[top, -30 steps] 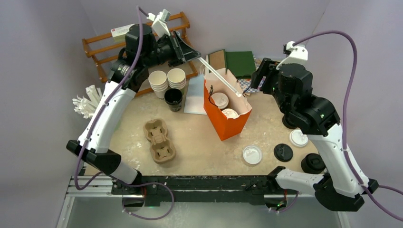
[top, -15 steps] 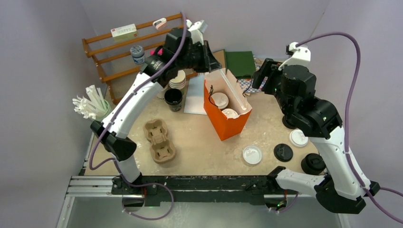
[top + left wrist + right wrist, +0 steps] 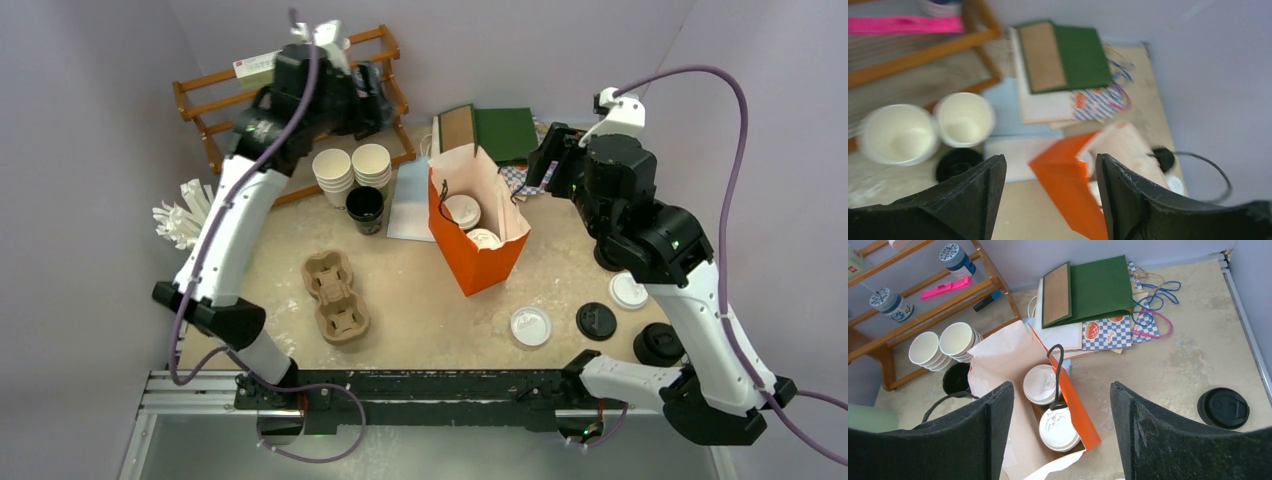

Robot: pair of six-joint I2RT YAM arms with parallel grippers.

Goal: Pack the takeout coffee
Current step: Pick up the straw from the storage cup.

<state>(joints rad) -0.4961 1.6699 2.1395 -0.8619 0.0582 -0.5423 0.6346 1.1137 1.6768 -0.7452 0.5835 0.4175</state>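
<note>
I see two lidded cups (image 3: 1042, 384) sitting side by side inside the open orange bag (image 3: 478, 262). My right gripper (image 3: 1060, 390) hangs high, just right of the bag, jaws wide apart and empty. My left gripper (image 3: 1049, 165) is up behind and left of the bag, jaws likewise spread, nothing between them. A loose white lid (image 3: 530, 326) lies in front of the bag.

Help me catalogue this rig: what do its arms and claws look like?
The left arm and right arm share white links, black joints and a looping purple cable. The left claw and right claw have two broad matte-black fingers.
</note>
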